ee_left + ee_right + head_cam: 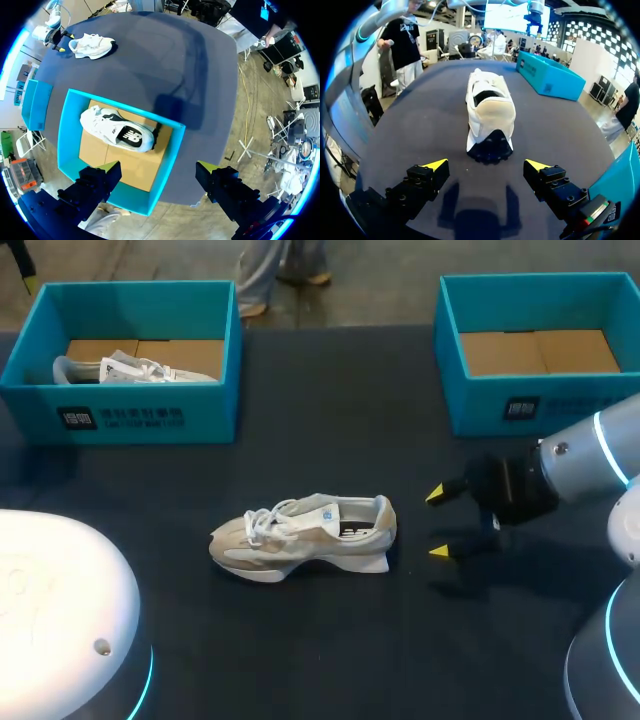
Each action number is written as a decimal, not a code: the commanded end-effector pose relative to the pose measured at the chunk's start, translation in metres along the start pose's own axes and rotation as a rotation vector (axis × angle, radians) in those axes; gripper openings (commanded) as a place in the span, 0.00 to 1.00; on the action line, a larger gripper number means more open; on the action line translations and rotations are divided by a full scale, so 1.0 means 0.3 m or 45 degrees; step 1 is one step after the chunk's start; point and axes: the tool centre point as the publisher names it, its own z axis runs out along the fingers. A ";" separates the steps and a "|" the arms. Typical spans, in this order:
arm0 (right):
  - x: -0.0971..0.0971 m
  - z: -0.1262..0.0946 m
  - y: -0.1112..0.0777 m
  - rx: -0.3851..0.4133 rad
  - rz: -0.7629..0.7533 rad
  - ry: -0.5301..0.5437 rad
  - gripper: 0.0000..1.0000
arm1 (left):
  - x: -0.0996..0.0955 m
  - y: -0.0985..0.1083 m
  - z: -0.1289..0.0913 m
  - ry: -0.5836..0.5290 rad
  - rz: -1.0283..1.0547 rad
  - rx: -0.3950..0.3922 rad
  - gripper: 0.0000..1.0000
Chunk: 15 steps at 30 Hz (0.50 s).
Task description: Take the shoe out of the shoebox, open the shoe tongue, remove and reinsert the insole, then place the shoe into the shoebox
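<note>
Shoe [305, 535] upright, heel just ahead of right gripper [438, 523], jaws wide apart

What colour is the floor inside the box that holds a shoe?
Plain cardboard brown. The floor of that shoebox shows best in the left wrist view.

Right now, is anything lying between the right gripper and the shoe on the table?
Nothing. Only bare table separates the open right gripper from the heel of the shoe. The right wrist view shows it plainly, and the head view agrees.
</note>
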 end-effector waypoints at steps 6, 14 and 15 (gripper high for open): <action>0.004 0.001 0.003 0.005 0.001 -0.003 1.00 | 0.002 -0.002 -0.001 0.003 0.001 -0.002 1.00; 0.000 0.010 -0.008 0.018 0.056 -0.070 1.00 | 0.002 -0.002 -0.001 0.003 0.001 -0.002 1.00; -0.003 0.008 -0.009 0.009 0.067 -0.089 1.00 | 0.002 -0.002 -0.001 0.003 0.001 -0.002 1.00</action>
